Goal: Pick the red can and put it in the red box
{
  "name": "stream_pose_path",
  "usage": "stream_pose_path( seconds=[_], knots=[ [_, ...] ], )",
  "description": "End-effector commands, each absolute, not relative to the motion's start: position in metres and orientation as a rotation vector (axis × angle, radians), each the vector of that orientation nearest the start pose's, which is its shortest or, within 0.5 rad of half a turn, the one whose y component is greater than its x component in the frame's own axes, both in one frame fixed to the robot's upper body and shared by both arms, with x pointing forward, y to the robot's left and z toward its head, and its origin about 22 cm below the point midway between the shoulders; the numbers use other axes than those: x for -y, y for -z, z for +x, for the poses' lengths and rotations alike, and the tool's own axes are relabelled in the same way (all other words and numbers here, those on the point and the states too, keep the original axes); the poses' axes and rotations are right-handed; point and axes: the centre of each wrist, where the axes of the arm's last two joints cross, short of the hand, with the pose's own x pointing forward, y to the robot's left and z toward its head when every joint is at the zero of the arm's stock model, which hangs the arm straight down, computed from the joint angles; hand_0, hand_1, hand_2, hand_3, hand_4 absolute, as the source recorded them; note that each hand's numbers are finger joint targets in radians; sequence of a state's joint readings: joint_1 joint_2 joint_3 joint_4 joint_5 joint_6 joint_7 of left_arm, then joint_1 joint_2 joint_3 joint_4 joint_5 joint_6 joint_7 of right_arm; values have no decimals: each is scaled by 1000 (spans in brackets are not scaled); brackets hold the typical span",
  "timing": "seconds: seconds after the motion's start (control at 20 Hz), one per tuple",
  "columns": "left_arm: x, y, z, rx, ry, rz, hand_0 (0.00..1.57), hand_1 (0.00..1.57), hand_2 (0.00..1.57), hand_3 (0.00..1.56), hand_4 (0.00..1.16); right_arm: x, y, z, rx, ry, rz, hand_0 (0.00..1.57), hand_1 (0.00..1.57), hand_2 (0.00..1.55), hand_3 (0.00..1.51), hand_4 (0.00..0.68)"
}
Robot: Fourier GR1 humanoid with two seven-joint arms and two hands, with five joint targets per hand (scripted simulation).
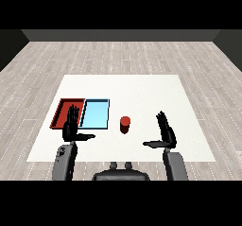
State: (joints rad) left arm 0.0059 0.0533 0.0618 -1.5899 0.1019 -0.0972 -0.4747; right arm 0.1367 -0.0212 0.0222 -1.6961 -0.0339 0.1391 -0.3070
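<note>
Task at its start, left to right: left hand (72,125) spread over the red tray (60,109), light blue tray (96,114) beside it, red can (125,124) upright and ungrasped on the table (156,90), right hand (165,133) spread, holding nothing.

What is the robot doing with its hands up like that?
The robot is about to move a red can into a red tray. The can stands upright on the white table, just right of the light blue tray, and nothing is touching it. Both hands are open and hold nothing. The left hand hangs in front of the two trays, and the right hand is off to the can's right. The can is not yet picked up.
</note>
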Motion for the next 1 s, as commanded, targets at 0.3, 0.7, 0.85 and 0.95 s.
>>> stream_pose_path(
  seconds=[0.3,0.7,0.85,0.95],
  knots=[
    [-263,6,228,2063,-29,-73,0,0,0,0,0,208,-8,242,1815,-24,180,0,0,0,0,0],
    [-249,-22,230,2072,-41,-60,0,0,0,0,0,179,23,251,1761,28,245,0,0,0,0,0],
    [-254,-16,245,2063,-55,-41,0,0,0,0,0,164,31,253,1747,46,260,0,0,0,0,0],
    [-243,-25,242,2051,-53,-47,0,0,0,0,0,168,44,248,1746,24,260,0,0,0,0,0]
  ],
)
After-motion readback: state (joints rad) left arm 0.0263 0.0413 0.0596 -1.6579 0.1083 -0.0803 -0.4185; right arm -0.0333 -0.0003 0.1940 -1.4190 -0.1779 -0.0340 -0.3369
